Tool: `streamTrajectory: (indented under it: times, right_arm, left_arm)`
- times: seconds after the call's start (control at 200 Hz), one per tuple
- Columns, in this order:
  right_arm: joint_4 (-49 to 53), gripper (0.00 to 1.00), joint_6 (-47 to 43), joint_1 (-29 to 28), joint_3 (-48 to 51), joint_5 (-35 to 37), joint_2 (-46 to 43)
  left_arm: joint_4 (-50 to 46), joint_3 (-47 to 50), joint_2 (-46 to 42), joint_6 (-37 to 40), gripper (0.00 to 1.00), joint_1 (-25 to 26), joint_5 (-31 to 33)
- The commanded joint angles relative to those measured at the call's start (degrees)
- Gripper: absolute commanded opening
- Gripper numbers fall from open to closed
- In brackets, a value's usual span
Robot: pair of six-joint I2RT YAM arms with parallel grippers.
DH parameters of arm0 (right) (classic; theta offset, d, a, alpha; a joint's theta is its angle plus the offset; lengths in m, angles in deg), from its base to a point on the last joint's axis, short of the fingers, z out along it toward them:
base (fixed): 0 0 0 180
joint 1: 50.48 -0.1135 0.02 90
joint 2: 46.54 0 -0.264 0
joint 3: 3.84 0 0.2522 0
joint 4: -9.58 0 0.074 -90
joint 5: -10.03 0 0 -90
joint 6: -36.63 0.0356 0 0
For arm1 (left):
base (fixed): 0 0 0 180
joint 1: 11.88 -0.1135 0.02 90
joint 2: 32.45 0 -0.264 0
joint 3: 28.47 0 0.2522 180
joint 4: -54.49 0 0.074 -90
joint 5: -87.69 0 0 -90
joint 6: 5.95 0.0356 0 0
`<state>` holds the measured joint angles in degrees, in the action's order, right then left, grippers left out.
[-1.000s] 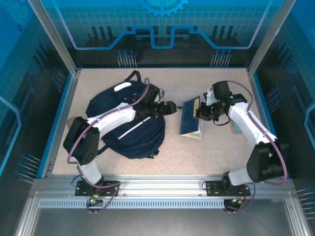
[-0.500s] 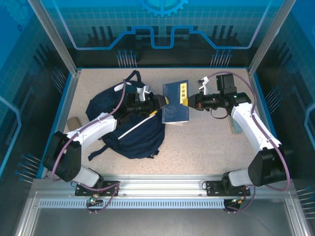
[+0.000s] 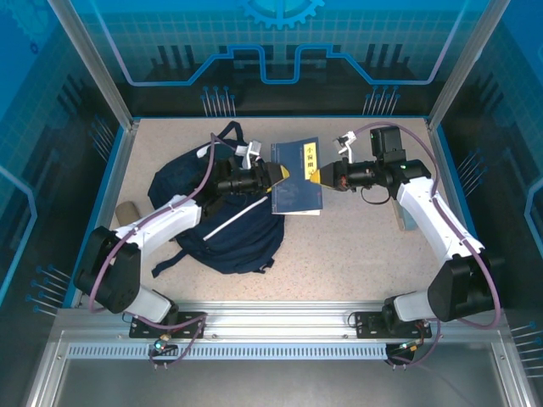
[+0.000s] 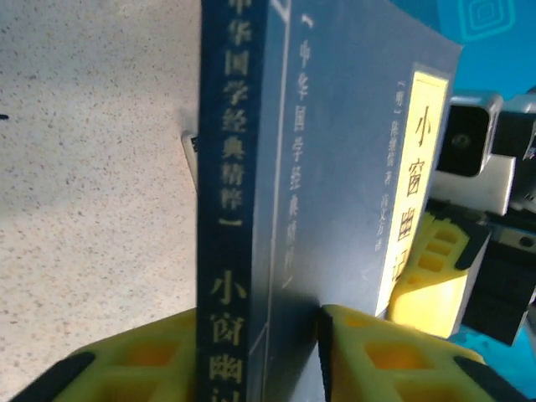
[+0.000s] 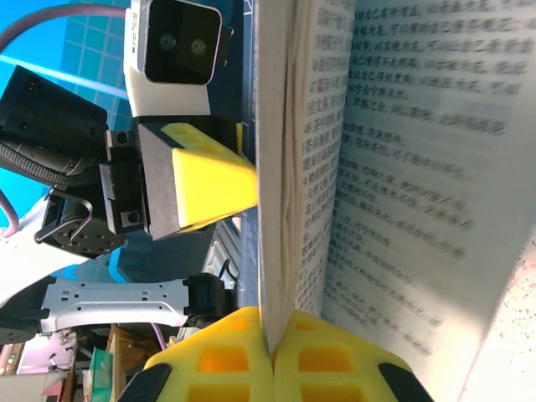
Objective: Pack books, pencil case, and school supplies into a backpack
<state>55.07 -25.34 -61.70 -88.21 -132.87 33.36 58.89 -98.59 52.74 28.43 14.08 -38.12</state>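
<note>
One navy book (image 4: 335, 184) is partly hidden by the left gripper (image 4: 260, 339).

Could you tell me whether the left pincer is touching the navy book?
Touching. The left wrist view shows the left pincer with a finger against each side of the navy book.

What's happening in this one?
Both arms are holding one navy book with a yellow label between them, just right of the backpack. The left gripper has its fingers shut on the spine side. The right gripper pinches the opposite edge, where a printed page shows. The book is not in the backpack yet. The pencil case lies at the table's left edge.
</note>
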Motion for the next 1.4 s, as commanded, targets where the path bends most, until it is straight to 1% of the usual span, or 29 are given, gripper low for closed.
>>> streamTrajectory:
  times: [0.0,0.005,0.01,0.015,0.02,0.025,0.035,0.04,0.045,0.05,0.055,0.06,0.065,0.12,0.19,0.26,0.31,0.365,0.47,0.57,0.68,0.775,0.82,0.945,1.031,1.091,1.161,1.286,1.391]
  right_arm:
    - [0.55,0.14,0.38,0.77,-0.06,0.85,0.27]
    - [0.63,0.17,0.46,0.85,-0.01,1.04,0.26]
    - [0.63,0.17,0.46,0.85,-0.01,1.04,0.26]
    - [0.67,0.2,0.54,0.9,0.01,1.31,0.22]
    - [0.74,0.26,0.64,1.04,0.09,1.66,0.18]
    - [0.74,0.26,0.64,1.04,0.09,1.66,0.18]
    - [0.79,0.33,0.89,1.25,0.24,2.3,0.13]
    - [0.79,0.33,0.89,1.25,0.24,2.3,0.13]
    - [0.73,0.38,1.02,1.41,0.33,2.66,0.03]
    - [0.73,0.38,1.02,1.41,0.33,2.66,0.03]
    - [0.71,0.42,1.07,1.5,0.48,3.12,-0.06]
    - [0.71,0.42,1.07,1.5,0.48,3.12,-0.06]
    - [0.75,0.46,1.22,1.54,0.58,3.41,-0.15]
    - [0.58,0.59,1.4,1.9,1.05,4.81,-0.6]
    - [-1.05,0.72,2.95,1.81,2.14,6.68,-1.79]
    - [-3.23,0.77,5.45,1.78,3.55,8.71,-2.87]
    - [-6.32,0.8,8.99,1.82,5.4,11.06,-3.5]
    - [-11.06,0.81,13.23,1.84,8.0,10.44,-3.5]
    - [-24.83,0.81,24.02,1.56,13.44,8.05,-2.35]
    - [-38.38,0.83,34.93,-0.09,17.88,8.34,-1.05]
    - [-50.67,0.87,45.85,-2.43,21.44,10.77,0.77]
    - [-62.66,0.9,54.92,-5.01,24.15,13.65,2.65]
    - [-64.97,0.9,56.84,-6.33,23.92,14.64,3.4]
    - [-66.61,0.92,58.55,-9.93,21.56,16.71,5.18]
    - [-70.54,0.92,61.43,-11.54,20.61,17.77,7.01]
    - [-73.24,0.89,64.17,-12.23,20.51,18.34,8.44]
    - [-74.79,0.88,66.56,-12.75,17.49,18.61,10.05]
    - [-75.32,0.86,67.89,-14.39,14.76,19.87,12.04]
    - [-77.15,0.82,69.47,-15.49,13.76,21.29,13.78]
  left_arm:
    - [2.5,0.98,-2.36,0.41,0.13,-0.8,-1.16]
    - [2.5,1.03,-2.42,0.41,0.12,-0.86,-1.13]
    - [2.55,1.1,-2.45,0.42,0.11,-0.97,-1.07]
    - [2.57,1.09,-2.51,0.42,0.11,-1.03,-1.0]
    - [2.58,1.12,-2.58,0.42,0.09,-1.14,-0.92]
    - [2.54,1.23,-2.62,0.42,0.09,-1.2,-0.83]
    - [2.58,1.36,-2.8,0.38,0.07,-1.29,-0.66]
    - [2.54,1.44,-2.82,0.35,0.06,-1.36,-0.53]
    - [2.56,1.52,-2.87,0.34,0.06,-1.44,-0.46]
    - [2.58,1.56,-2.94,0.34,0.06,-1.44,-0.39]
    - [2.58,1.67,-2.97,0.33,0.05,-1.48,-0.3]
    - [2.59,1.72,-3.04,0.33,0.05,-1.59,-0.18]
    - [2.59,1.79,-3.11,0.33,0.05,-1.64,-0.07]
    - [2.81,2.66,-3.85,0.11,0.03,-2.37,0.94]
    - [2.37,3.71,-4.91,-0.18,0.02,-3.22,3.19]
    - [0.82,4.54,-6.09,-0.39,0.02,-3.93,6.76]
    - [-0.56,4.97,-7.25,-0.33,0.01,-4.12,10.73]
    - [-1.07,5.51,-8.3,-0.41,0.0,-4.2,15.09]
    - [-0.66,5.97,-10.05,-1.01,0.0,-4.16,23.23]
    - [3.56,7.24,-10.57,-3.29,0.0,-4.21,29.6]
    - [12.01,8.37,-9.24,-6.52,0.0,-4.14,32.03]
    - [15.23,7.73,-7.76,-9.2,0.0,-4.12,32.52]
    - [15.83,7.43,-7.28,-10.07,0.0,-4.09,32.76]
    - [17.34,7.05,-6.97,-12.04,0.0,-4.1,33.51]
    - [17.49,6.77,-7.05,-13.0,0.0,-3.98,33.65]
    - [17.34,6.7,-7.08,-13.74,0.0,-3.91,33.61]
    - [17.54,6.71,-7.23,-14.29,0.0,-3.9,33.62]
    - [17.45,5.73,-6.96,-14.48,0.0,-3.64,33.4]
    - [17.1,4.69,-6.51,-14.56,0.0,-3.44,33.0]
